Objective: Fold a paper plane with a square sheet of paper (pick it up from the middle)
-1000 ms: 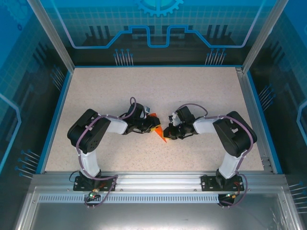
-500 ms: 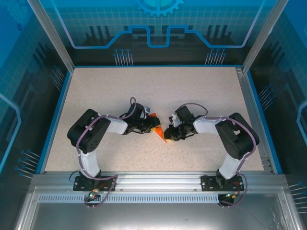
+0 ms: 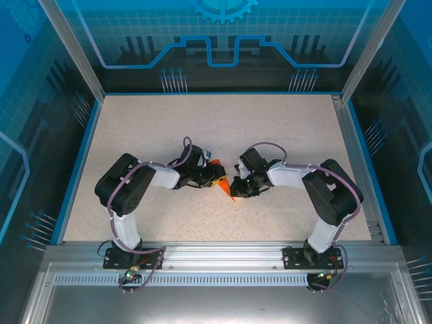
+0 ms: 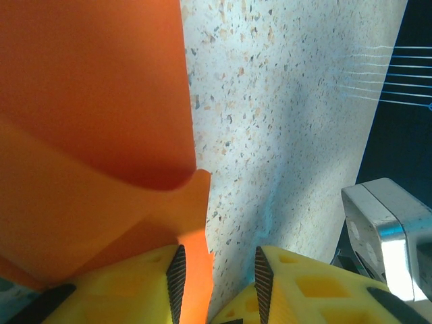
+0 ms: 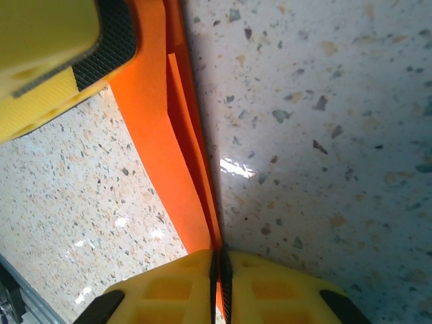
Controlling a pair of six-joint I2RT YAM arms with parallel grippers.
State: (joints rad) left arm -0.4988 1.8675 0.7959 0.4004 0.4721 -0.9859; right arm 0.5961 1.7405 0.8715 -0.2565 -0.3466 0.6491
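The orange square sheet of paper (image 3: 225,188), folded into a narrow pointed shape, lies at mid-table between both grippers. My right gripper (image 3: 236,188) is shut on the paper's folded edge; in the right wrist view the layered orange strip (image 5: 158,135) runs straight in between the pressed pads of that gripper (image 5: 219,255). My left gripper (image 3: 213,177) stands open at the paper's other side. In the left wrist view a curled orange flap (image 4: 94,101) lies along the left pad, with bare table between the jaws of the gripper (image 4: 216,260). The left gripper's finger (image 5: 54,61) touches the strip's far end.
The speckled table (image 3: 202,128) stretches around the arms inside blue side rails (image 3: 75,169). An aluminium frame (image 3: 216,253) runs along the near edge by the arm bases. A metal part of the right arm (image 4: 385,229) shows close to the left gripper.
The right arm has edged slightly left, toward the paper, and its wrist has shifted a little. The left arm and the paper have stayed in place.
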